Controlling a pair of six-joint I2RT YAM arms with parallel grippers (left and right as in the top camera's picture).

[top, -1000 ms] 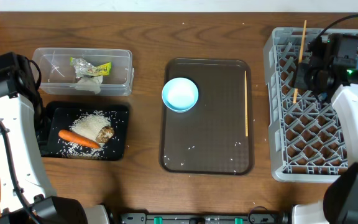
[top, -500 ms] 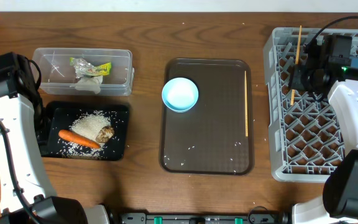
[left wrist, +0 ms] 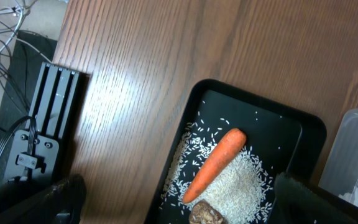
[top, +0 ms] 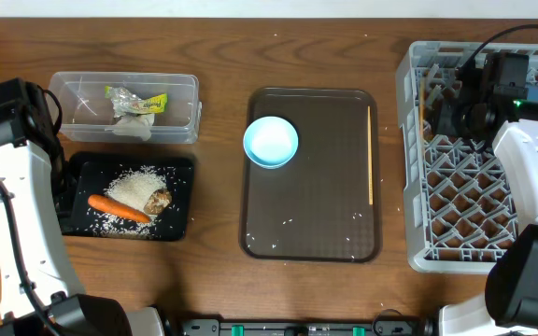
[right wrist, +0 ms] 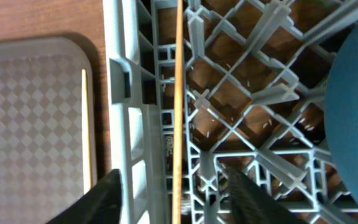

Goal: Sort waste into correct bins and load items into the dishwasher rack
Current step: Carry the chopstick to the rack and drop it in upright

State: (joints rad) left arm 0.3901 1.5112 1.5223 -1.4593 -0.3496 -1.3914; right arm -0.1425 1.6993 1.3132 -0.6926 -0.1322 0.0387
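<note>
My right gripper (right wrist: pixel 174 177) hangs over the left side of the grey dishwasher rack (top: pixel 474 205), open. One wooden chopstick (right wrist: pixel 178 81) lies along the rack's lattice between the fingers, with a gap on each side. The second chopstick (top: pixel 370 154) rests on the brown serving tray (top: pixel 311 215) beside a light-blue bowl (top: pixel 271 141). A dark-blue plate (right wrist: pixel 353 106) stands in the rack. My left gripper (left wrist: pixel 179 186) is wide open above the black tray (left wrist: pixel 291 124), which holds a carrot (left wrist: pixel 215 165), rice (left wrist: pixel 241 190) and a brown lump (left wrist: pixel 205 214).
The clear tub (top: pixel 124 107) at the back left holds a green-yellow wrapper (top: pixel 138 100) and white tissue (top: pixel 134 123). Scattered rice grains dot the brown tray. A black stand and cables (left wrist: pixel 36 137) sit off the table's left edge.
My right gripper has opened. The chopstick that stood tilted in its grip has dropped and now lies along the rack's left side. The left arm has not moved.
</note>
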